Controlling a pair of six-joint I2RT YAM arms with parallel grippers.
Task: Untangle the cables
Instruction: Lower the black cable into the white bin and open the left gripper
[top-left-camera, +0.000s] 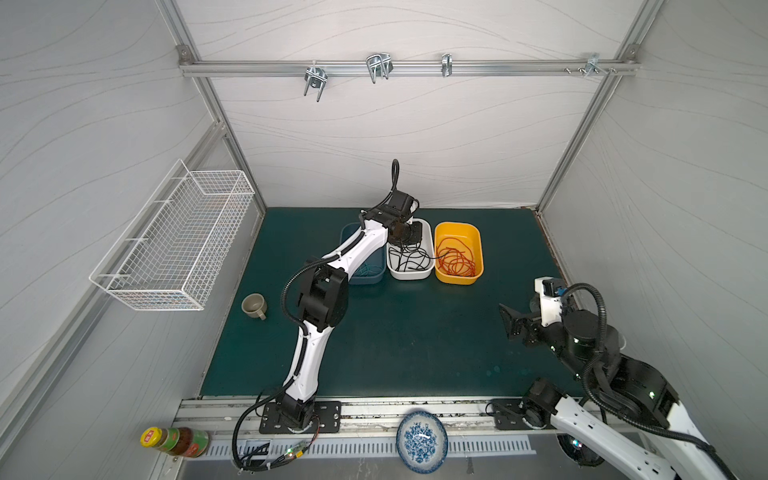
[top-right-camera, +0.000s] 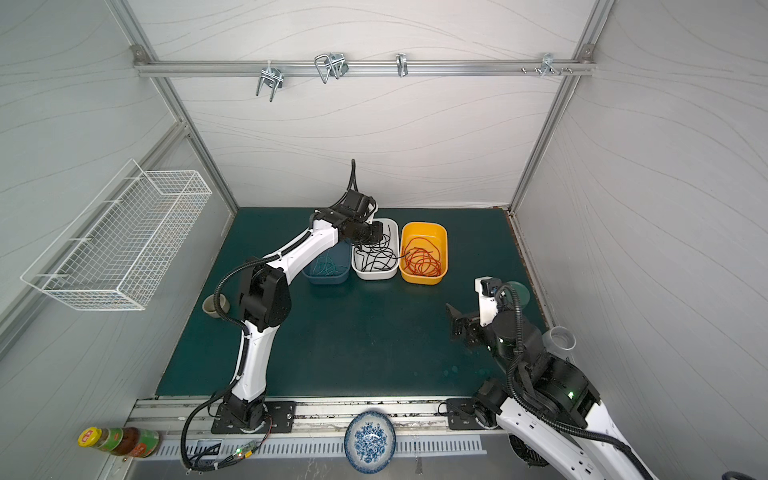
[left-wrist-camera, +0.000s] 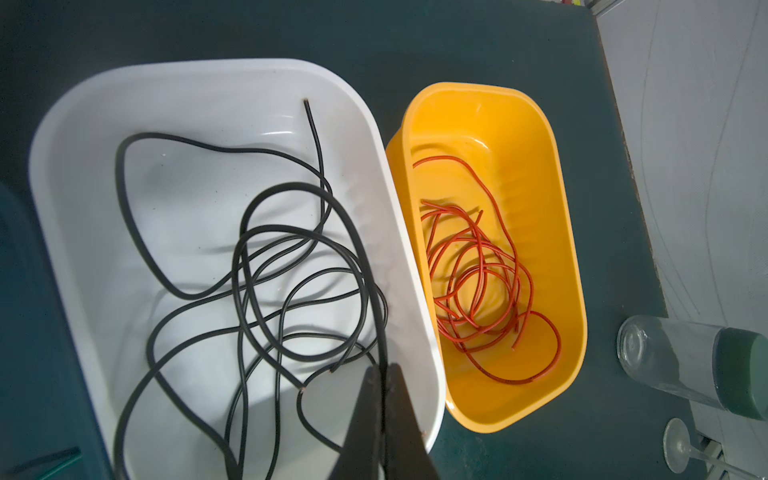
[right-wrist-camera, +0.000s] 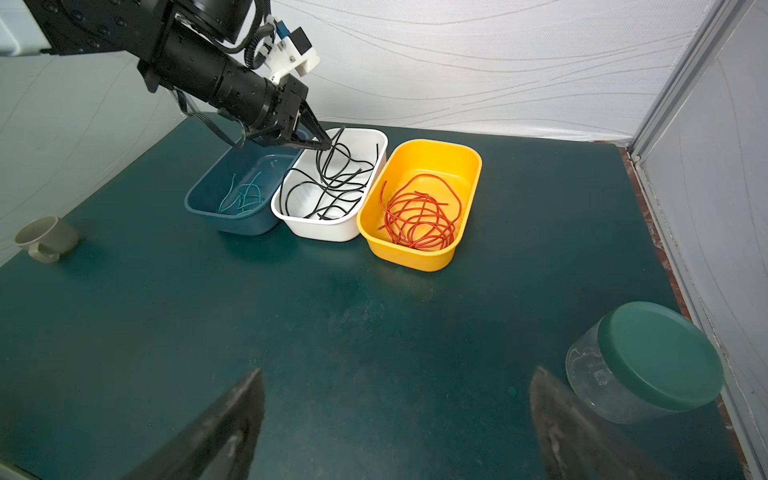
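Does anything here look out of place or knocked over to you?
Yes: a yellow-capped sauce bottle appears to lie on its side off the green mat, beyond its front left corner, and a blue-patterned plate sits on the slotted metal ledge in front of it.

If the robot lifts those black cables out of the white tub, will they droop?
Probably floppy: the black cables lie in loose curving loops. Likely light, being thin. They overlap in the white tub, so lifting one may drag others along.

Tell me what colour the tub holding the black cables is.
White. The tub with the black cables shows best in the left wrist view.
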